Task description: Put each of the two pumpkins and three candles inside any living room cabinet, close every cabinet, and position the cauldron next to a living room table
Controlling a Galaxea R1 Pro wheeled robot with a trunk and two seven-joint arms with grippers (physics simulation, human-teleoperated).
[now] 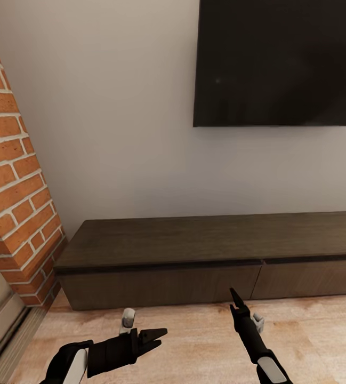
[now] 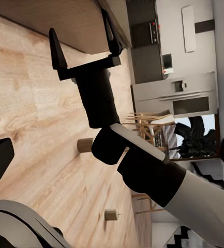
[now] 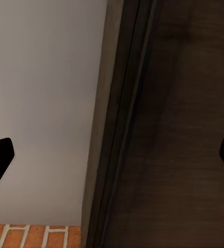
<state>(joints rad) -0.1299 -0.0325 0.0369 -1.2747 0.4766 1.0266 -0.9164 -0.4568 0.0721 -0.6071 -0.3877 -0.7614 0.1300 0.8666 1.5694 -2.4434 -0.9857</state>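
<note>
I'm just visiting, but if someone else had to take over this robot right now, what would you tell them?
Left gripper: open, empty, low over the floor.
Right gripper: open, empty, pointing at the cabinet.
Cabinet fronts look shut.
One candle and a second candle sit on the wood floor.
Done: nothing visibly stowed.
Left: open the cabinet, stow pumpkins and candles, shut it, set the cauldron beside the table.

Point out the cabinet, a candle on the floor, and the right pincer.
cabinet (image 1: pixel 194 240): head view, on its flat top.
candle (image 2: pixel 84 145): left wrist view, on its side wall.
right pincer (image 1: pixel 235 298): head view, at the fingertips.
</note>
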